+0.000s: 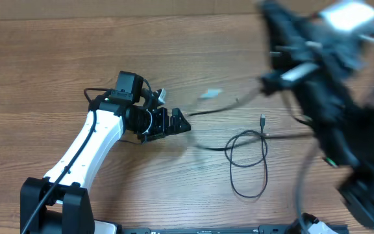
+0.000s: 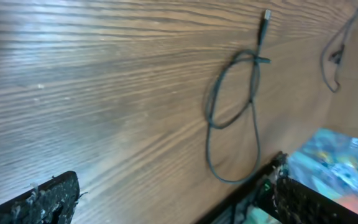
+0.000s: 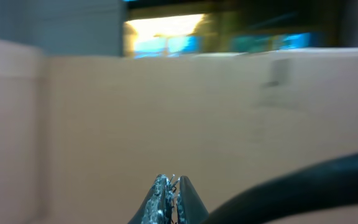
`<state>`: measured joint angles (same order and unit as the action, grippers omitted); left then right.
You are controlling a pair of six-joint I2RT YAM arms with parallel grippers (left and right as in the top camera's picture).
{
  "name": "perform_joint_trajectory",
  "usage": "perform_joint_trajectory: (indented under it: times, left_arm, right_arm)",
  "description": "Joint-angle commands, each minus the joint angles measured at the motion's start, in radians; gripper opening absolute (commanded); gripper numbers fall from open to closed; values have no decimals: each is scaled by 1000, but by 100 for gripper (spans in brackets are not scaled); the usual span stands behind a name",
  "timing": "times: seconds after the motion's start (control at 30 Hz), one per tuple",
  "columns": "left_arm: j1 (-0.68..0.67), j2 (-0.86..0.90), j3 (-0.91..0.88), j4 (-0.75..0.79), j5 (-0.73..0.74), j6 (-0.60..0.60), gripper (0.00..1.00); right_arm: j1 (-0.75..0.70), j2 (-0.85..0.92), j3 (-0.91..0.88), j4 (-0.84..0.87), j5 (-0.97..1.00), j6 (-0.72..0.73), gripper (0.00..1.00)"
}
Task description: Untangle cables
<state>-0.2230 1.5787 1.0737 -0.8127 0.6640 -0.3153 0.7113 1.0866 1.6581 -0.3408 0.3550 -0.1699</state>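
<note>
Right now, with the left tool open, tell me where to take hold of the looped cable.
Take the looped cable by the straight stretch just behind its plug, coming from above with the left tool set across it. The cord lies flat, and that end sticks clear of the crossing, so it would likely pull free.

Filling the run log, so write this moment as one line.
left gripper open, low over table | right gripper shut, raised, blurred | looped cable on table, untouched
</note>
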Motion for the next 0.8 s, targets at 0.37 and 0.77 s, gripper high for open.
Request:
perform_joint_trajectory:
  times: [0.37, 0.77]
  left_arm:
    - [-5, 9, 2, 2, -144, -3, 100]
    - [-6, 9, 2, 2, -152, -3, 100]
  right_arm:
    - [-2, -28, 19, 13, 536, -359, 4]
    - [-209, 90, 19, -39, 456, -265, 4]
